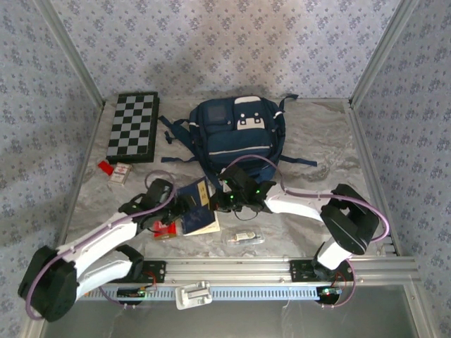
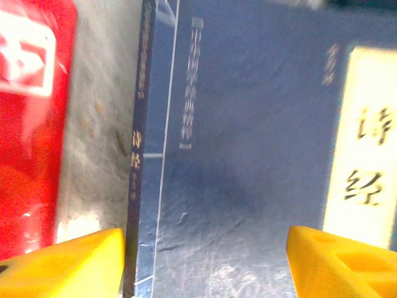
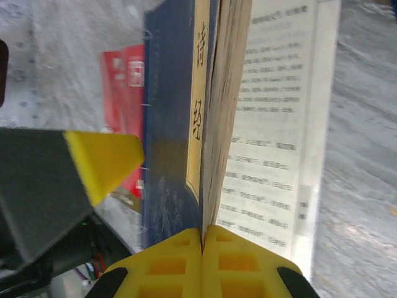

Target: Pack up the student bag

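Plenty of bare table right of blue book; pinches its cover edge, right gripper closed; hovers left gripper wide above.

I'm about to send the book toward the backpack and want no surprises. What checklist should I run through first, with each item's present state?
1. Right gripper shut on the edge of the dark blue paperback book: ok.
2. Book closed for carrying: not ok, cover splayed from the pages.
3. Left gripper open above the cover: ok.
4. Red cardboard box apart from the book: ok.
5. Navy blue fabric backpack unzipped: cannot tell.
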You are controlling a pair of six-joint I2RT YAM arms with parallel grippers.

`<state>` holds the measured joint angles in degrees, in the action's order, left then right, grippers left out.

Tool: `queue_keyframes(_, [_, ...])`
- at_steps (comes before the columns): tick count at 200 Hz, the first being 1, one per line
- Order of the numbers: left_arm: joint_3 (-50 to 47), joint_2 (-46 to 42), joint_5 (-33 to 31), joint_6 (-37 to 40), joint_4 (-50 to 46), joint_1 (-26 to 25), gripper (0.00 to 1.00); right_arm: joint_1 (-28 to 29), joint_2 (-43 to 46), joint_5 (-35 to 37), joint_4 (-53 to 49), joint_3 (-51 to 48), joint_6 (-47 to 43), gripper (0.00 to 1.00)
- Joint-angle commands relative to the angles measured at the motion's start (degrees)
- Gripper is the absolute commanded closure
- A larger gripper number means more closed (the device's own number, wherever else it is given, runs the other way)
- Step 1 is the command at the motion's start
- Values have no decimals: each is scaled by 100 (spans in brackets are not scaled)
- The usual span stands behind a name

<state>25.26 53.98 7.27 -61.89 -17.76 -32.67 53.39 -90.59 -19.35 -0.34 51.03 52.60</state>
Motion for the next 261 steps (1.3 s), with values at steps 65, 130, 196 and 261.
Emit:
queue_keyframes(65, [730, -1112, 1327, 330, -502, 1276, 22, -102, 1326, -348, -92, 1013, -5, 100])
queue_keyframes(130, [876, -1097, 1993, -484, 1205, 1342, 19, -718, 1807, -851, 16, 1103, -140, 100])
queue_keyframes(196, [851, -600, 2370, -1108, 2499, 1204, 23, -1099, 1697, -1349, 821, 1067, 87, 100])
queue_keyframes(261, [1000, -418, 2353, -1333, 2954, 939, 41, -1183, 1378, -1529, 1296, 767, 277, 100])
